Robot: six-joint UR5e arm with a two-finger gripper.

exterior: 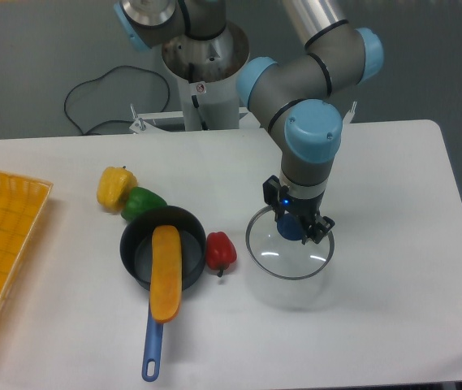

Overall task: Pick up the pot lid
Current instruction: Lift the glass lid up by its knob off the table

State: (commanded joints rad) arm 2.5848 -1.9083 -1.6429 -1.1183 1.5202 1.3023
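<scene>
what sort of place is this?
Probably a robotics lab set up for kitchen tasks: a robot arm over a pot lid, a frying pan, a loose cable behind.

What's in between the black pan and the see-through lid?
A red pepper lies between the black pan and the glass pot lid, as the fixed camera's view shows.
</scene>
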